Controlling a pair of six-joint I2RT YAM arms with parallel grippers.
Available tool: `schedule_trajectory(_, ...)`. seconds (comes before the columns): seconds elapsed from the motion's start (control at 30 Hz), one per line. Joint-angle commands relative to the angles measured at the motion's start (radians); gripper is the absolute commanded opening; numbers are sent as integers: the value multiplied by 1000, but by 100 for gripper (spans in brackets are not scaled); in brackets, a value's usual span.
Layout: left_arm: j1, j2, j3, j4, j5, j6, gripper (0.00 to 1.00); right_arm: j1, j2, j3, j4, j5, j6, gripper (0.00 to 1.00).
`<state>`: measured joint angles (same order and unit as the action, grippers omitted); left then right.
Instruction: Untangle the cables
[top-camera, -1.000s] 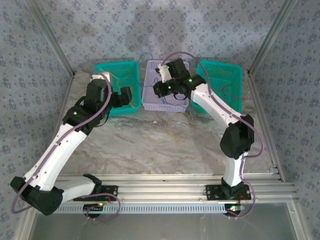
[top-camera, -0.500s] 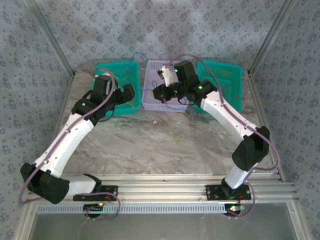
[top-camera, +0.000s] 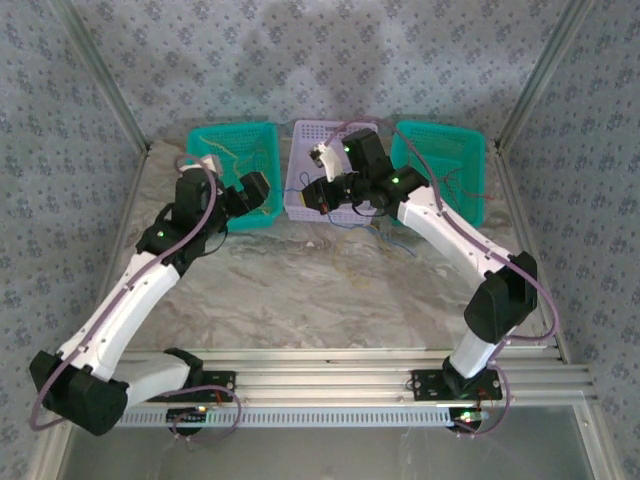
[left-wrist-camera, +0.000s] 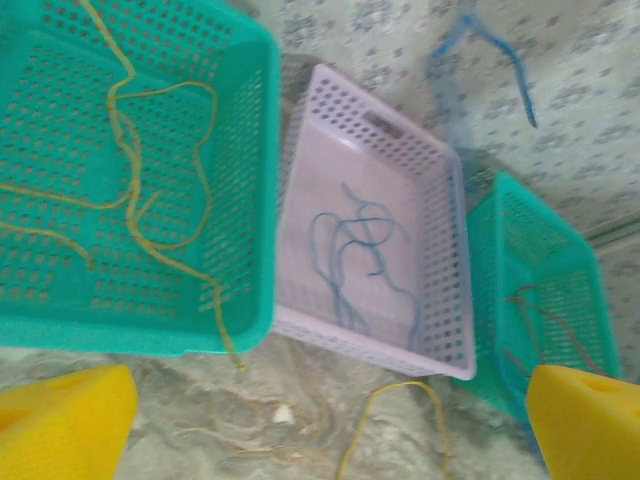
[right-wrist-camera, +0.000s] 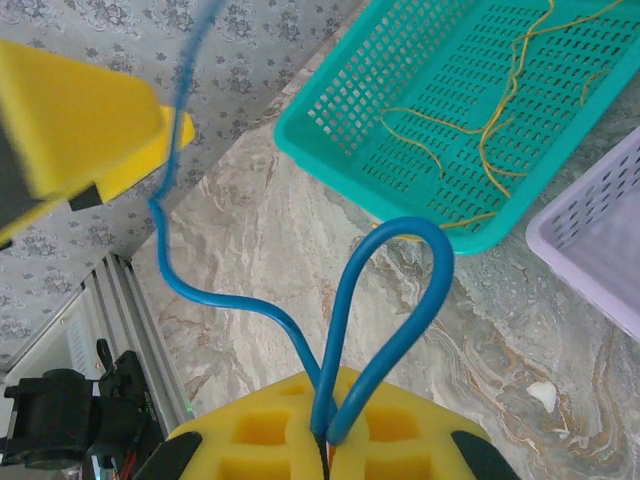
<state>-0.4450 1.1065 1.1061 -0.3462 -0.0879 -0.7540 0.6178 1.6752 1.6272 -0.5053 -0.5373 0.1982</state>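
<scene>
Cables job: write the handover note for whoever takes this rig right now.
Left tool: open, empty, in front of the baskets.
Right tool: shut on a blue cable that loops above it.
Sorted so far: yellow cables in the left teal basket, blue cables in the lavender basket, reddish ones in the right teal basket.
Left to do: place the held blue cable, probably with the other blue ones, then pick up the loose yellow cable lying on the table.
</scene>
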Motion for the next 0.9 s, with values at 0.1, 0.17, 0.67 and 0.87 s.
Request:
schedule_trajectory(0.1,3,-74,-35,127,55,-28,100,-30,-10,-35,36,68,62,0)
schedule_trajectory(0.17,4,-59,-32,116,61,-22,100,-37,-10,-40,61,19,76,0)
schedule_trajectory(0.67,42,60,20,135,75,-25,97,30,-22,-43,46,-64,15,0)
schedule_trajectory(0.87,76,68,-13,133,115,-44,32,29,-54,-64,81,-98,22,0)
